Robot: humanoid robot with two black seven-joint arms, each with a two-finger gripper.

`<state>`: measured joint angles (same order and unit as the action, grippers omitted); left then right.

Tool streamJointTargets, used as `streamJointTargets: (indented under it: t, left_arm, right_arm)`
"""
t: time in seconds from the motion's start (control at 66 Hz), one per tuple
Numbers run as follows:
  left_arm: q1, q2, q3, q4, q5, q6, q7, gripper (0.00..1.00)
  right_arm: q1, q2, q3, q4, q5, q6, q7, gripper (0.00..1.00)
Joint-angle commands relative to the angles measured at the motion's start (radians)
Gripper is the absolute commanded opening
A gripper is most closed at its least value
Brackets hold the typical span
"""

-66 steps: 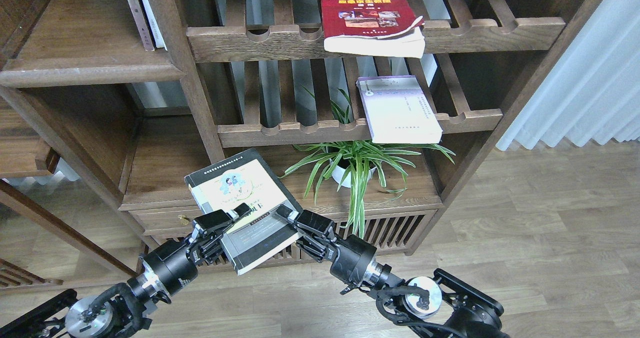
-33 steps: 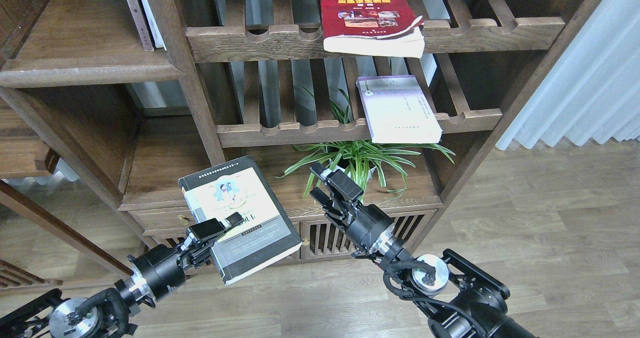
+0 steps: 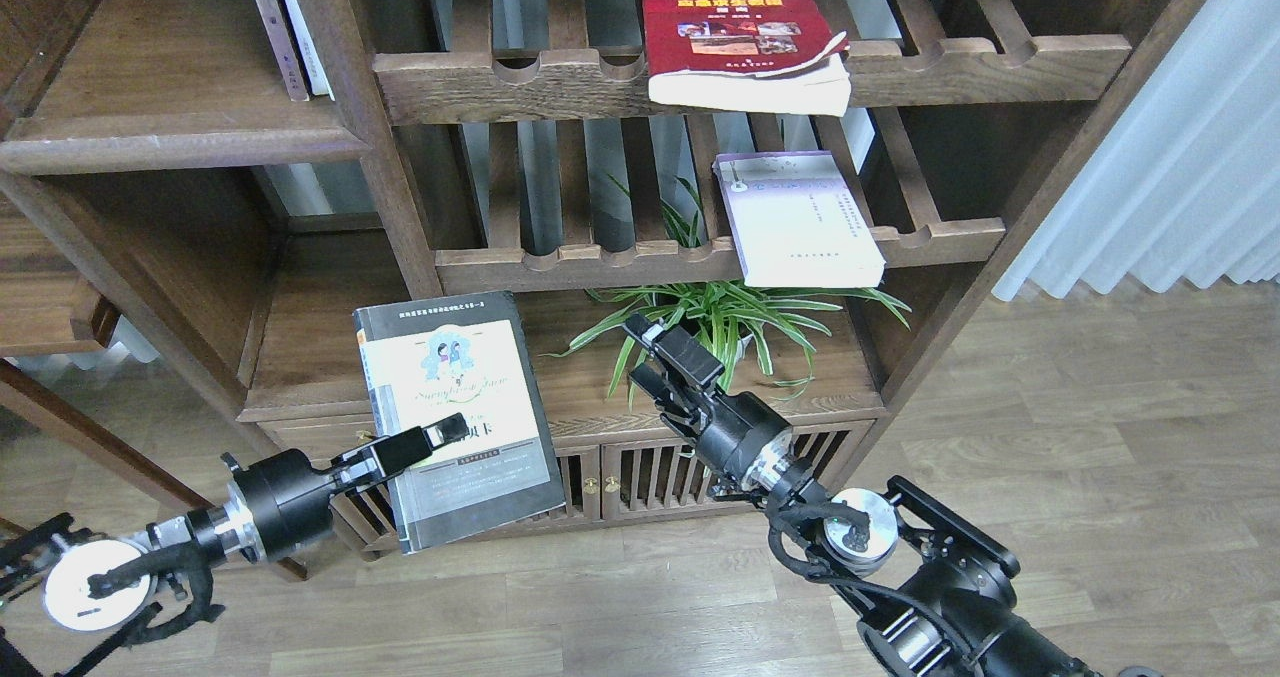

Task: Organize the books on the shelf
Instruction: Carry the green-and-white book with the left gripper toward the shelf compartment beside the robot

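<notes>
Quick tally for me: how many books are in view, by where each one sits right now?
Held in the left gripper: 1, the yellow-green book
Lying on the slatted racks: 2, the red book and the lavender-white book
Standing on the upper-left shelf: 2, thin upright books
Total: 5

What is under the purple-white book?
The lavender book lies on a slatted rack, sticking out over its front rail. Below it, a leafy plant sits in a white pot. The book and rack hide some leaves.
</notes>
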<state>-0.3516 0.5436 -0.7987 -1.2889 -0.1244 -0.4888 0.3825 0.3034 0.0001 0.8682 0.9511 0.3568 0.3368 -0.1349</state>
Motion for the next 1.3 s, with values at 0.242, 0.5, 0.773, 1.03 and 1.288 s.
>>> streamJointTargets:
  t: [0.242,0.5,0.773,1.03,1.288]
  left_arm:
    - [-0.156,0.059,-0.036,-0.036,0.011,0.0,0.106,0.06]
    - [-0.225,0.191,-0.037,-0.05,0.011,0.0,0.106,0.06]
    - [-0.222,0.288,-0.082,-0.061,0.006,0.0,0.106,0.06]
    - [-0.221,0.355,-0.117,-0.066,-0.029,0.0,0.106,0.06]
    - [-0.216,0.522,-0.12,-0.053,-0.159,0.0,0.099,0.07]
  right_arm:
    - [0.025,0.0,0.002,0.0,-0.004,0.002,0.0,0.98]
    - [0.065,0.0,-0.003,0.0,-0.006,0.001,0.0,0.98]
    - [0.063,0.0,-0.008,0.0,-0.015,-0.001,0.0,0.98]
    - [0.062,0.0,-0.008,-0.002,-0.019,-0.001,0.0,0.98]
    - [0.063,0.0,-0.012,-0.005,-0.019,-0.001,-0.002,0.98]
